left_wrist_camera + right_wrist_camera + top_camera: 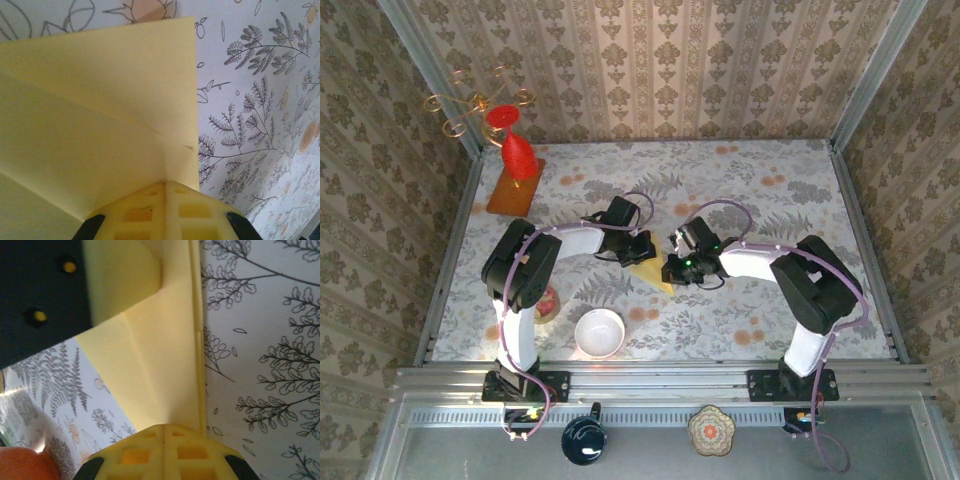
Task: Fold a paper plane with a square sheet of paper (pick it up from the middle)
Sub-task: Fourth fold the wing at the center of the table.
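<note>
The pale yellow paper (651, 272), partly folded with creases across it, lies on the floral tablecloth in the middle of the table. My left gripper (641, 254) is shut and its tips rest on the paper near one edge. In the left wrist view its shut tips (165, 183) meet the sheet (100, 115) where the creases converge. My right gripper (673, 268) is shut too, at the paper's right side. Seen from the right wrist, its tips (164, 426) touch the folded paper (155, 365) beside a raised fold edge, with the left gripper's finger (125, 275) over the paper close by.
A white bowl (600, 332) stands near the front edge, with a small red round thing (548, 300) to its left. A red vase (517, 155) on an orange-brown board (514, 192) and a gold candle holder (480, 105) stand at the back left. Patterned walls enclose the table.
</note>
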Robot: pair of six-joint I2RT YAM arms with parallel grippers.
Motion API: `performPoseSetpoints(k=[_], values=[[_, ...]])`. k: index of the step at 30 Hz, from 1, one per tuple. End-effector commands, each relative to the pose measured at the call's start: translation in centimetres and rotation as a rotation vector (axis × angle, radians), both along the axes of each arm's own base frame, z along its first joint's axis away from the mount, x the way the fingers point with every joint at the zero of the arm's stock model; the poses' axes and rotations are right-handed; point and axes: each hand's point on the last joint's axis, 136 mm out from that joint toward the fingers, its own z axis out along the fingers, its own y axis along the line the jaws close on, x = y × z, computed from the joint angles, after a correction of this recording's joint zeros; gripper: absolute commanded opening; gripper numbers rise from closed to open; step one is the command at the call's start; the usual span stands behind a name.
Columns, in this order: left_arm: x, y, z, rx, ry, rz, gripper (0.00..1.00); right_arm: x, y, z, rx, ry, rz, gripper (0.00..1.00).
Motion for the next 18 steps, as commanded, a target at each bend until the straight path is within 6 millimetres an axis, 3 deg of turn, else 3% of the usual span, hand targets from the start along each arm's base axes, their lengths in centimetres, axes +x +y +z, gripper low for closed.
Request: performPoseSetpoints(k=[1, 7, 10, 18], values=[[-1.1, 2.6, -2.3, 0.139, 0.061, 0.03, 0.06, -0.2, -0.8, -1.5, -0.079, 0.025, -0.005, 0.04], [0.3, 0.5, 2.7, 0.015, -0.09, -0.019, 0.07, -1.3, -2.5, -3.8, -0.177, 0.088, -0.018, 0.02], [0.0, 0.2, 4.0, -0.04, -0.131, -0.025, 0.07, -1.7, -3.0, -4.4, -0.196, 0.111, -0.025, 0.02], [-2.4, -0.6, 3.3, -0.082, -0.128, -0.068, 0.06, -2.4, -3.3, -5.1, -0.211, 0.15, -0.033, 0.01]])
